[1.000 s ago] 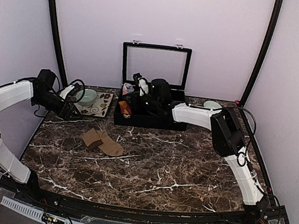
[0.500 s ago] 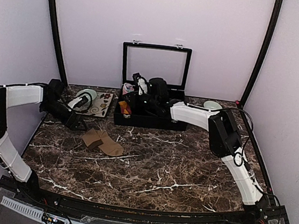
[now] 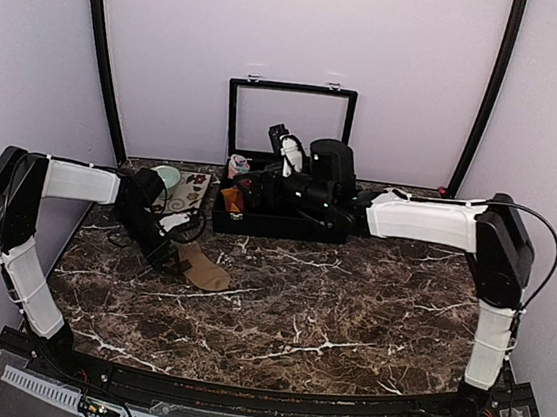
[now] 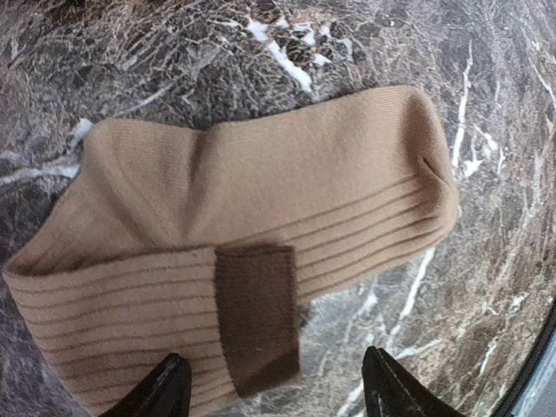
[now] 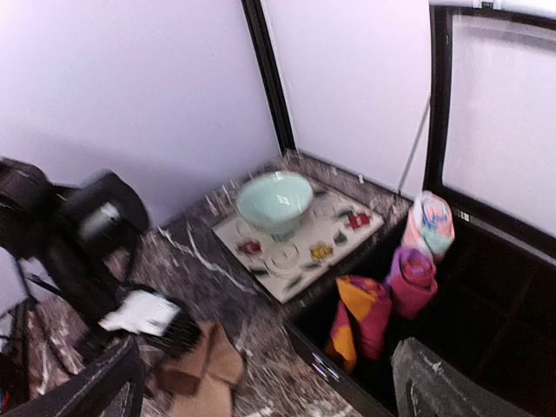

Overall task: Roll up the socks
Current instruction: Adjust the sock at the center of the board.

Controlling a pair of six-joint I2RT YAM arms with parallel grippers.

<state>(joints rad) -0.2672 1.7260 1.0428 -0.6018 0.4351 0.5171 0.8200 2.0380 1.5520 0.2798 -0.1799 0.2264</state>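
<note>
Left gripper (image 4: 276, 395) newly above tan socks (image 4: 261, 200), lower edge cut off.

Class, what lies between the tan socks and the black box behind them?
Only bare marble table separates the tan socks from the black box, shown plainly in the overhead view.

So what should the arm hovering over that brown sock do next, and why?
Probably lower the left gripper and pinch the nearest edge of the tan socks. They lie flat and unrolled on the table, and the gripper hangs open right over that edge.
</note>
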